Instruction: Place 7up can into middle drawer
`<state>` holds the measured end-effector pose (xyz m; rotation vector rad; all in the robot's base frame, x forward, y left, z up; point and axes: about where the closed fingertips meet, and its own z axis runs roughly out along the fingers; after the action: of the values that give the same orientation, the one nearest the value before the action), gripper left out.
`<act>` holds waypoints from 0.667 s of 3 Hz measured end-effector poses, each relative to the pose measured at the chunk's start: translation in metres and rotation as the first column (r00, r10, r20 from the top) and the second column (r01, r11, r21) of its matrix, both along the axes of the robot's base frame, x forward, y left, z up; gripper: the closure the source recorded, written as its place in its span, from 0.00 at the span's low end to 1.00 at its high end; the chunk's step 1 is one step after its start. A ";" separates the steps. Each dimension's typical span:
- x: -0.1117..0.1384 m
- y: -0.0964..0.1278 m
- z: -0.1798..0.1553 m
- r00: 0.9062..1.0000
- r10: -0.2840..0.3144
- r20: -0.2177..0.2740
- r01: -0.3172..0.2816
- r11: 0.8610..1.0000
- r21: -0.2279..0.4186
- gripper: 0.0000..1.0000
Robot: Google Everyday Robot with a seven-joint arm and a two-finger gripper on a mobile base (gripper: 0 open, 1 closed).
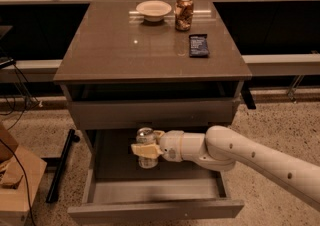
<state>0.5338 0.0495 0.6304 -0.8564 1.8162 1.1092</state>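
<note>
I hold the gripper (148, 145) over the open middle drawer (155, 209), fingers clamped sideways on the upright 7up can (145, 134), its long axis vertical above the drawer's rear floor, so I judge straight down comes next.

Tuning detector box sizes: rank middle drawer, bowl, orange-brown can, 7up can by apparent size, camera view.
1. middle drawer
2. bowl
3. orange-brown can, 7up can: alike; the latter nearer, half hidden in the tool over the drawer.

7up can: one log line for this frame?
gripper: shut on 7up can | can: upright, above middle drawer floor | released: no
</note>
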 end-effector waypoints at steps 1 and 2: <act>-0.003 -0.007 -0.036 1.000 0.016 -0.022 -0.019 0.989 -0.144 1.00; -0.003 -0.016 -0.064 1.000 0.025 0.002 -0.024 0.981 -0.191 1.00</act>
<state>0.5310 0.0332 0.5662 -0.9938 1.9357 0.9577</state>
